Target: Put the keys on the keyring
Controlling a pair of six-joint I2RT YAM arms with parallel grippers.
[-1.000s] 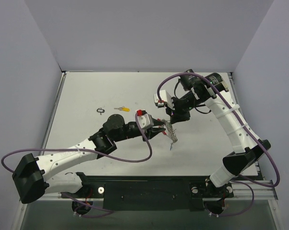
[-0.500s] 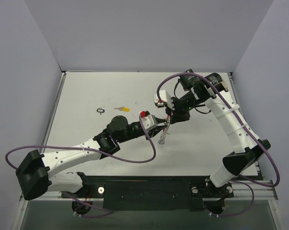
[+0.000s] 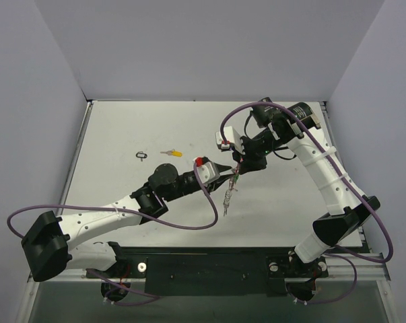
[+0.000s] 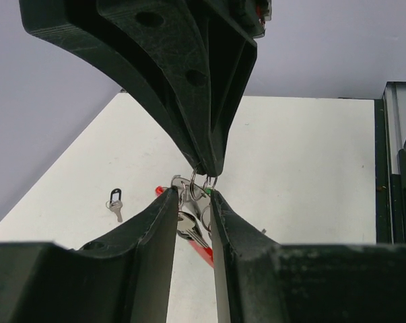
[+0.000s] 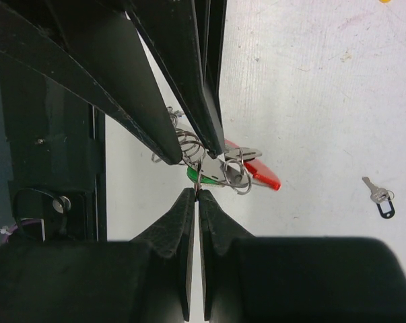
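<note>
The keyring, a silver coil with a curved red piece, hangs above the table between both grippers. My left gripper is closing on its coil, which sits between the fingers in the left wrist view. My right gripper comes from above and is shut on a thin ring at the green key. Its fingertips meet mine just over the coil. More silver keys hang on the coil. A yellow-headed key lies alone on the table at the far left.
A small black loop with a little silver piece lies left of the yellow key; it also shows in the left wrist view and the right wrist view. The table's right rail and grey walls bound the workspace.
My left gripper has barely moved beside the right gripper. The hanging keyring has swung from the right to hang straight down below them. The right arm has barely moved.
</note>
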